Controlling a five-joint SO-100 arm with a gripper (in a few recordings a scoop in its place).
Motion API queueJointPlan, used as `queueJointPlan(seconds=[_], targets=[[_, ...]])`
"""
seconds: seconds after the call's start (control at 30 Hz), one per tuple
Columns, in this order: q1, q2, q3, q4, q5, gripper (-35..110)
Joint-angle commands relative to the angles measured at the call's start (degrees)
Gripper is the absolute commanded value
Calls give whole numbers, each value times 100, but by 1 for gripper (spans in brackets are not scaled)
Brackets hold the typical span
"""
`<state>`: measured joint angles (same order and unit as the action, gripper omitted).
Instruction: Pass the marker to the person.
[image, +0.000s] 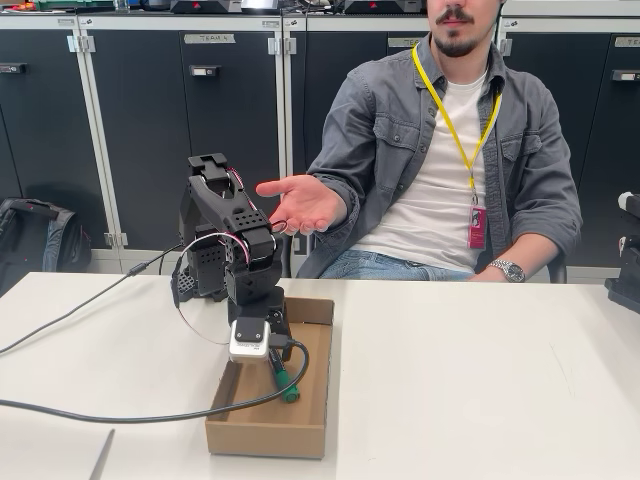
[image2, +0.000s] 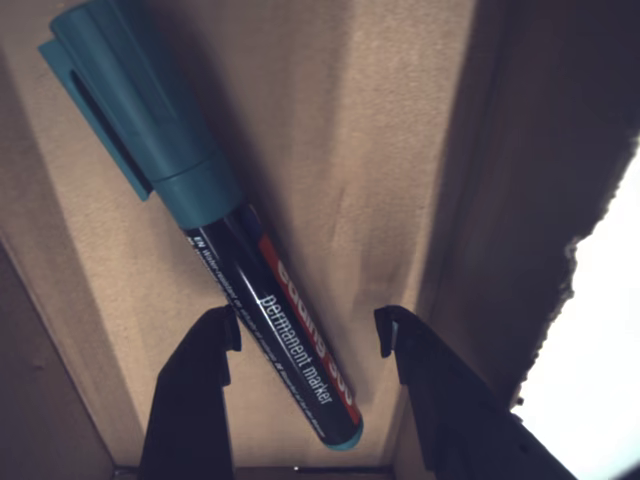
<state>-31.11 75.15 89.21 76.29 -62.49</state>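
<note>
Marker (image2: 262, 300) lies flat in the cardboard box (image: 305, 425) on the table (image: 480, 380), fingers (image2: 205, 350) spread either side of its dark barrel, probably not touching yet; light, rigid, smooth plastic, so pinch mid-barrel, not the green cap.

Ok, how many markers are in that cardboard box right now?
1. The marker lies on the floor of the cardboard box, between the open fingers of the gripper. The arm hides part of the box, so another could be hidden.
</note>
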Motion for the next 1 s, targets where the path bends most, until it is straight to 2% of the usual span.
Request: queueJointPlan(seconds=[0.0,0.1,0.33,0.47,0.67,0.97], targets=[[70,62,-202,18,9,30],[158,62,-158,35,-70,30],[220,62,-105,-158,-35,13],[193,79,-105,-185,62,10],[123,105,-70,-185,299,-5],[158,141,26,-272,360,-5]])
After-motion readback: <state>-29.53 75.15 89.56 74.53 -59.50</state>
